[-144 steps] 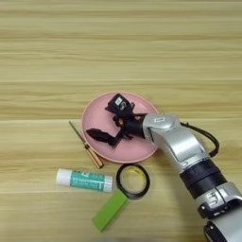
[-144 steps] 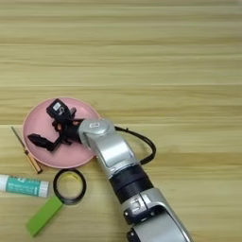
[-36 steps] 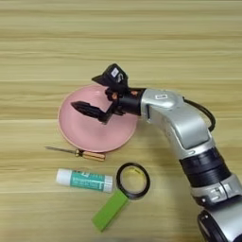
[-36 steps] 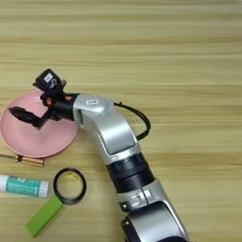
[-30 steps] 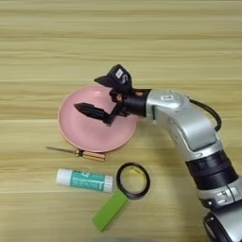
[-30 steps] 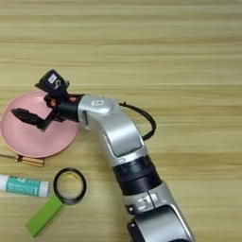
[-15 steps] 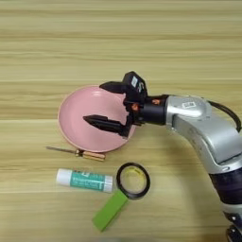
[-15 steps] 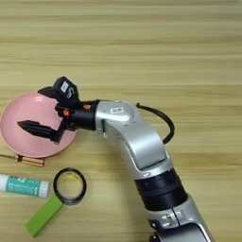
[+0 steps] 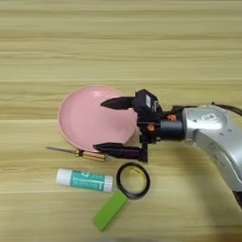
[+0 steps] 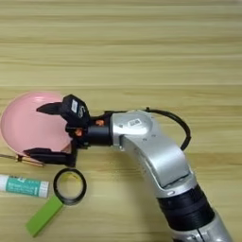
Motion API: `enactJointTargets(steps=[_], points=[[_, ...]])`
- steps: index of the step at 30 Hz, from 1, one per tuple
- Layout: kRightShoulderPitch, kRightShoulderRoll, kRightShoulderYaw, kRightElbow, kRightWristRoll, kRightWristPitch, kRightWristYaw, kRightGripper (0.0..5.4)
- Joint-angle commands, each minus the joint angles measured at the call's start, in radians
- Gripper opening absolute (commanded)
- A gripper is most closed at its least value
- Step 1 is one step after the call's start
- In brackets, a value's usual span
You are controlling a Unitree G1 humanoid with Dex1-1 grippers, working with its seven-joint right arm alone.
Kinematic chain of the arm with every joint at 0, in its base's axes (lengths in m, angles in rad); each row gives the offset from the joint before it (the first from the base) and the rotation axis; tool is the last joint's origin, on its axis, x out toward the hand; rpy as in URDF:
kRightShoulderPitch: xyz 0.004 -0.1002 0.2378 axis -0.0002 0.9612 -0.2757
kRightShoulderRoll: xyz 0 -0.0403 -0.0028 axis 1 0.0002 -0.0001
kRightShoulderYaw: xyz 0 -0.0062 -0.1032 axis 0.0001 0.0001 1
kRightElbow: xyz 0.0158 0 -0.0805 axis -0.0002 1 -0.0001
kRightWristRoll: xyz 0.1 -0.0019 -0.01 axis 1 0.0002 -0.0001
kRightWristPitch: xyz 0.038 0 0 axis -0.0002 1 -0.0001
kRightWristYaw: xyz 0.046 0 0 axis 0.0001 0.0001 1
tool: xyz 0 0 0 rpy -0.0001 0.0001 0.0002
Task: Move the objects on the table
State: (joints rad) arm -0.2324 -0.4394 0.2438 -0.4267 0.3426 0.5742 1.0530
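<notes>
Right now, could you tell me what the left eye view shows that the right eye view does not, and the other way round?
Only the left eye view shows the whole glue stick, the screwdriver's thin shaft and bare table left of the pink plate. Only the right eye view shows the silver forearm running down to the bottom edge. Both show the open right gripper spanning the plate's right rim, the black ring and the green block.

Robot test bench, wooden table [image 9: 118,42], scattered props
</notes>
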Motion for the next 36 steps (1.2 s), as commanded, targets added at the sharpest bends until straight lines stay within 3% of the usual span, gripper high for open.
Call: enactJointTargets(steps=[1, 13, 24, 36], points=[[-0.027, -0.039, -0.014, -0.042, 0.010, -0.065, 0.007, 5.38], [0.028, -0.109, 0.020, -0.035, 0.001, -0.167, 0.118, 5.38], [0.072, -0.123, 0.065, -0.005, -0.071, -0.284, 0.127, 5.38], [0.091, -0.116, 0.111, 0.034, -0.140, -0.357, 0.122, 5.38]])
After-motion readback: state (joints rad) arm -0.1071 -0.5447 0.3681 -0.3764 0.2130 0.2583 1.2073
